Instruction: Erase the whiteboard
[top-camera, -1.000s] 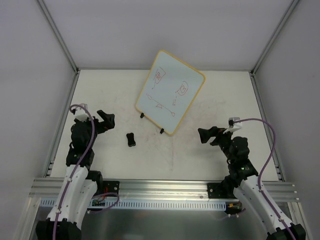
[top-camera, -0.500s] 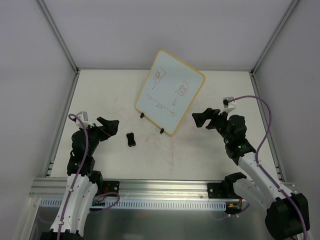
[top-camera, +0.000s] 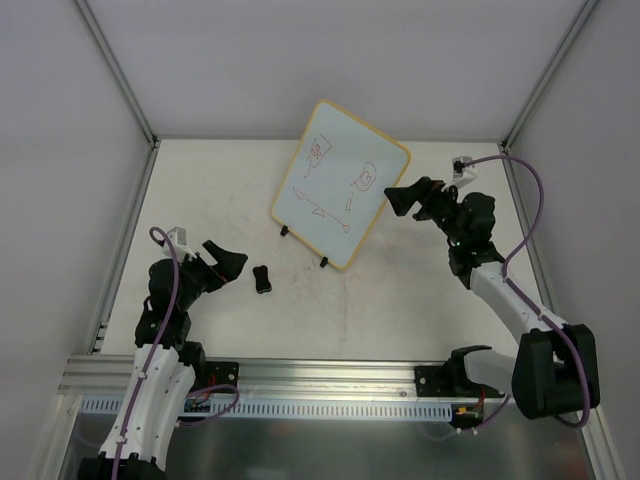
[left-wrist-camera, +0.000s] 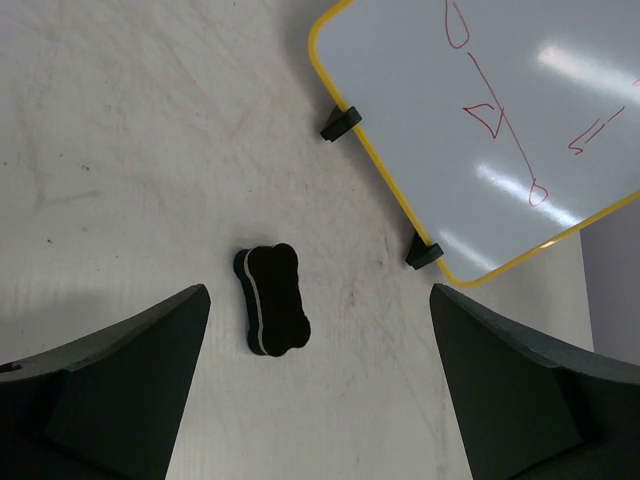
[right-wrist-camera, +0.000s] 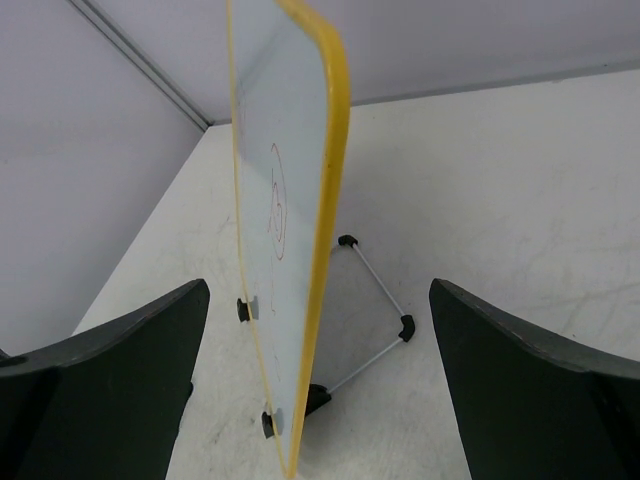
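The whiteboard (top-camera: 340, 185), white with a yellow frame and red doodles, stands tilted at the table's back middle on two black feet. It also shows in the left wrist view (left-wrist-camera: 500, 120) and edge-on in the right wrist view (right-wrist-camera: 300, 210). A small black eraser (top-camera: 262, 279) lies on the table left of the board's feet, and also shows in the left wrist view (left-wrist-camera: 272, 298). My left gripper (top-camera: 228, 262) is open and empty just left of the eraser. My right gripper (top-camera: 402, 197) is open and empty beside the board's right edge, which stands between its fingers in the right wrist view.
A thin wire stand (right-wrist-camera: 385, 300) with black corner pieces props the board from behind. Grey walls and metal posts close in the table on three sides. An aluminium rail (top-camera: 320, 375) runs along the near edge by the arm bases.
My right gripper has moved up and back to the board's right edge. My left gripper has moved down and right, closer to the eraser. The board and eraser have not moved.
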